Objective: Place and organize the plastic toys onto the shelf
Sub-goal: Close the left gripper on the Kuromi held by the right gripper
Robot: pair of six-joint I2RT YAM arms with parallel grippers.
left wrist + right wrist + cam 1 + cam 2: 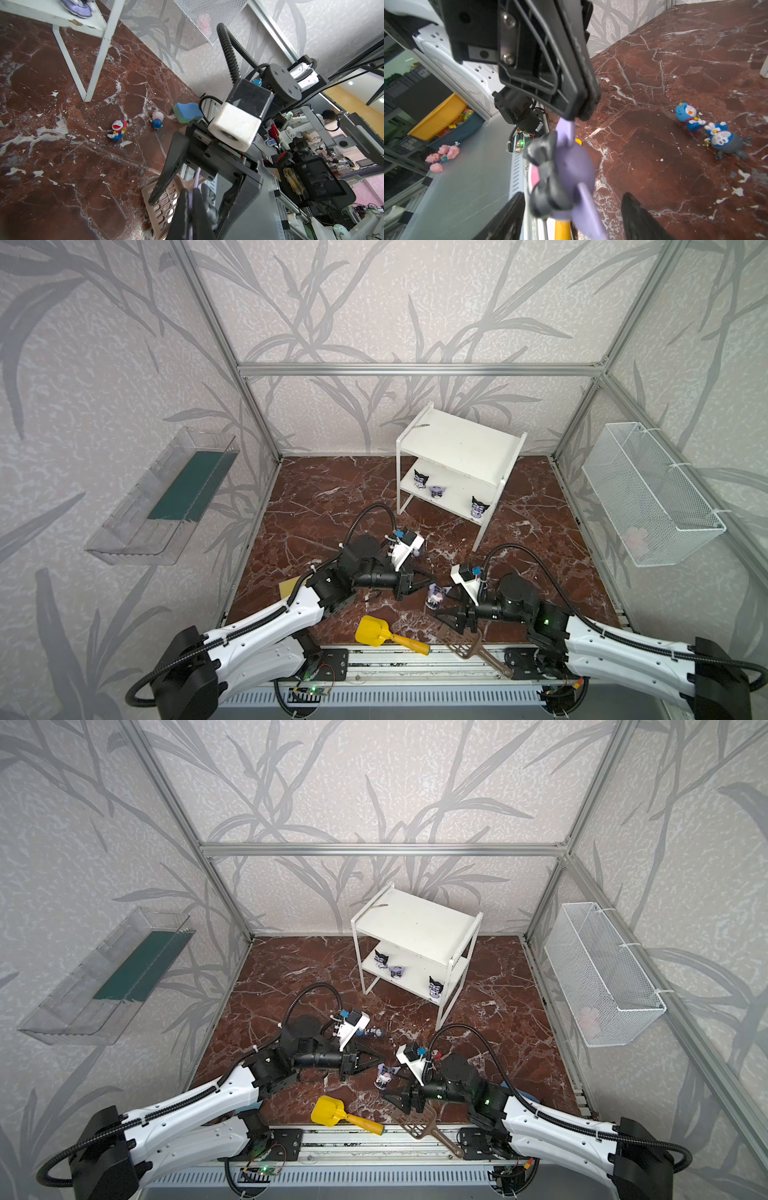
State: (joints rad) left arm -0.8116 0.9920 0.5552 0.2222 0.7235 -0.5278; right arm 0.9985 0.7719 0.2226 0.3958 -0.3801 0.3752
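A purple-and-black pointed-eared toy [436, 598] [566, 166] hangs well above the marble floor between both grippers. My left gripper [433, 580] [192, 207] is shut on its thin purple ear [191, 197]. My right gripper [441, 605] [571, 218] is open, its fingers apart on either side of the toy without touching it. The white shelf [461, 443] stands at the back with three black-and-purple toys [420, 480] [437, 491] [478, 507] on its lower tier. Blue-and-white toys [117, 129] [157, 119] [689, 116] [724, 141] lie on the floor.
A yellow scoop [376, 630] and a brown slotted scoop [465, 641] lie at the front edge below the grippers. A blue-green sponge [187, 112] sits by the right rail. A wire basket [648, 493] hangs on the right wall, a clear tray [166, 493] on the left.
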